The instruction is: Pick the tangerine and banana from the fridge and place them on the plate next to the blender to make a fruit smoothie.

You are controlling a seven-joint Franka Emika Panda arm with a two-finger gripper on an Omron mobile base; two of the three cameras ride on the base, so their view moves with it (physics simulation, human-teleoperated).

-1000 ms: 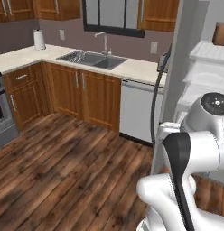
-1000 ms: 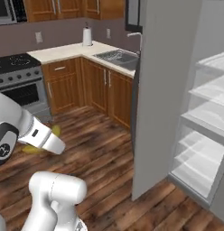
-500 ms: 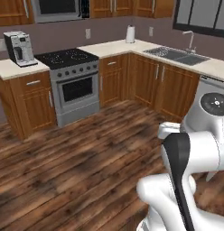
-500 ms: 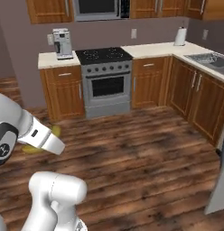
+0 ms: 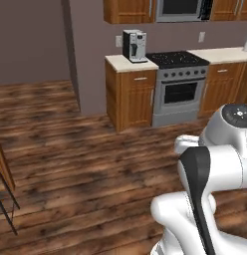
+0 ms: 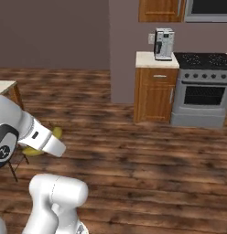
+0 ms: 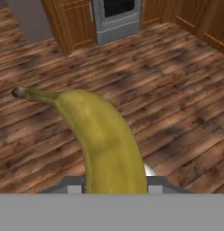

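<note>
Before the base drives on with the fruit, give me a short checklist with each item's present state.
1. Curved yellow banana with dark stem tip in the hand: ok, the hand view shows it rising from between the finger tips.
2. Gripper shut on it: ok, the finger tips are visible on either side of the banana.
3. Banana carried above the brown wood plank floor: ok; a yellow bit peeks out beside the arm in the right base view.
4. Red-rimmed plate and blender in sight: not ok.
5. Small orange tangerine accounted for: cannot tell.
6. Floor ahead toward the steel oven range free of obstacles: ok.
</note>
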